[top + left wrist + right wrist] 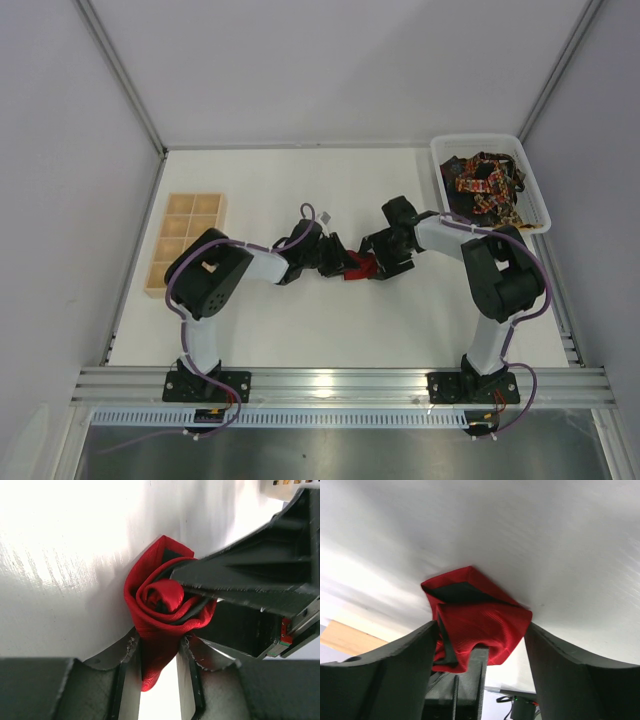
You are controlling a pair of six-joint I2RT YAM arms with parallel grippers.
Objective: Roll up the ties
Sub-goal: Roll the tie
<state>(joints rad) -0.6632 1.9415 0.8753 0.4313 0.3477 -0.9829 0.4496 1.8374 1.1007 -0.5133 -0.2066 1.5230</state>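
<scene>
**At mid-worktop: one red tie almost rolled, the patterned ones not begun**

On the far left of the worktop (300, 180) lies one divided wooden tray (185, 243). No rolled tie shows in the compartments that I can see, and the left arm covers a part of it.

Next comes the left claw (157, 650), low over the middle of the worktop. Its jaws are pressed on the loose tail of the red tie (160, 600), which hangs out from under the coil.

The red tie itself is at the centre, between the two claws. Most of it is wound into a tight spiral like a rose; only the short tail is left outside.

The right claw (481, 627) meets it from the other side. Its jaws stand wide, one on each side of the coil, and the cloth touches both. Whether they squeeze it or only flank it, I cannot tell.

At the far right corner stands one white plastic bin (476, 139) with a tangled heap of patterned ties (485, 185) inside, none rolled.

I judge the task to be in its early part: the first tie needs its tail tucked in, and then all the ties in the bin remain.

Count: one tray, two claws, one red tie, one bin. The patterned ties are several, but too tangled to count.
</scene>
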